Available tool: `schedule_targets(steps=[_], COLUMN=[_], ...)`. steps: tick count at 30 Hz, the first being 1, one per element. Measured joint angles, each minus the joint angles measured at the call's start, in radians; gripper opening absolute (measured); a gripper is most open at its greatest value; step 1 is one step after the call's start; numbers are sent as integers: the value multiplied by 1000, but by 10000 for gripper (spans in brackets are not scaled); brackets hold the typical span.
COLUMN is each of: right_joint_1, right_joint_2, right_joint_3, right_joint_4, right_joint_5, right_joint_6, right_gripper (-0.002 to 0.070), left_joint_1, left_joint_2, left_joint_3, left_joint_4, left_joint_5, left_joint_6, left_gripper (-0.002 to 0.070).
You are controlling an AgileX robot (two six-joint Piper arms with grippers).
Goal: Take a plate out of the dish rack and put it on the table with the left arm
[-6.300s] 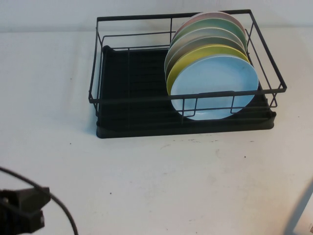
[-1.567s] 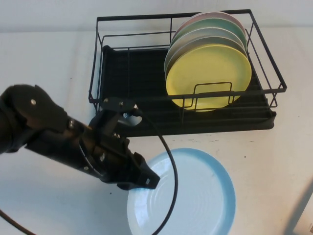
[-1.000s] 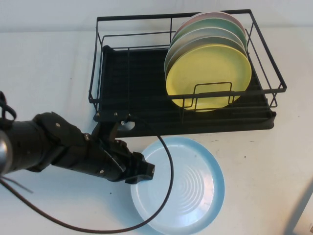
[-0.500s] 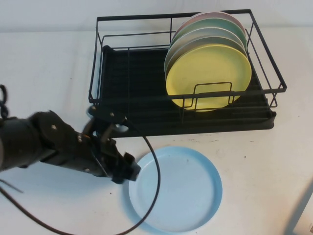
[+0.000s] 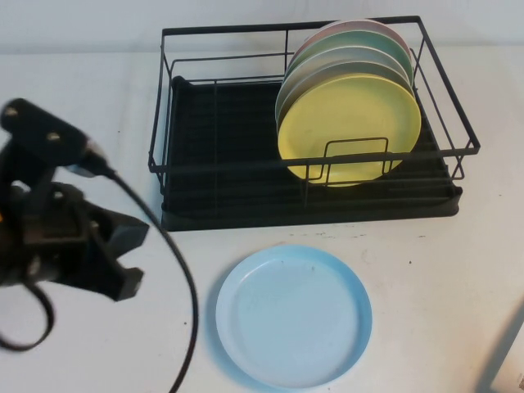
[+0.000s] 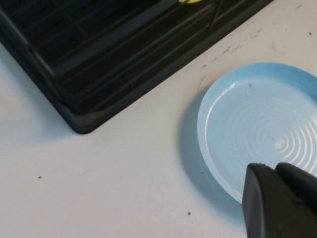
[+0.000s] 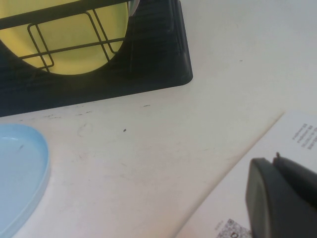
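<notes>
Blue plate (image 5: 294,316) flat, rim up; both pincers clear.

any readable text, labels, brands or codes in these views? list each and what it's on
Nothing can be read.
Printed lines on the white paper sheet beside the right claw, at the table's right edge: too small and blurred to read.
A dark square code-like mark on the same sheet: not readable.
Light-blue plate, dish rack, yellow plate, left claw, shut, left of the plate: no markings visible.
</notes>
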Motion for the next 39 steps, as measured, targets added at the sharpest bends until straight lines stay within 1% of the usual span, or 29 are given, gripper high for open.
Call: schedule_targets(steps=[4,7,10,17,20,23,25,27,30,33,35,37,39], right_joint_1=[0,0,0,0,0,0,0,0,0,0,0,0,0], right_joint_2=[0,0,0,0,0,0,0,0,0,0,0,0,0], right_joint_3=[0,0,0,0,0,0,0,0,0,0,0,0,0], right_joint_4=[0,0,0,0,0,0,0,0,0,0,2,6,7], right_joint_5=[0,0,0,0,0,0,0,0,0,0,0,0,0], right_joint_6=[0,0,0,0,0,0,0,0,0,0,0,0,0], right_gripper=[-20,-20,-20,-20,-20,-20,-20,-20,-20,-20,-20,-20,-20], left_joint_1=[0,0,0,0,0,0,0,0,0,0,2,12,33], left_joint_2=[-151,-262,-372,-563,-614,-649,-660,-663,-663,-663,-663,-663,-665], left_joint_3=[37,103,168,198,197,215,251,326,484,664,779,856,872], left_joint_4=[84,98,109,149,189,225,241,262,278,276,274,274,273], left_joint_5=[12,29,99,297,333,320,257,140,-127,-459,-638,-737,-748], left_joint_6=[-138,-207,-273,-324,-370,-398,-419,-439,-466,-476,-479,-479,-481], left_gripper=[1,0,0,0,0,0,0,0,0,0,0,0,0])
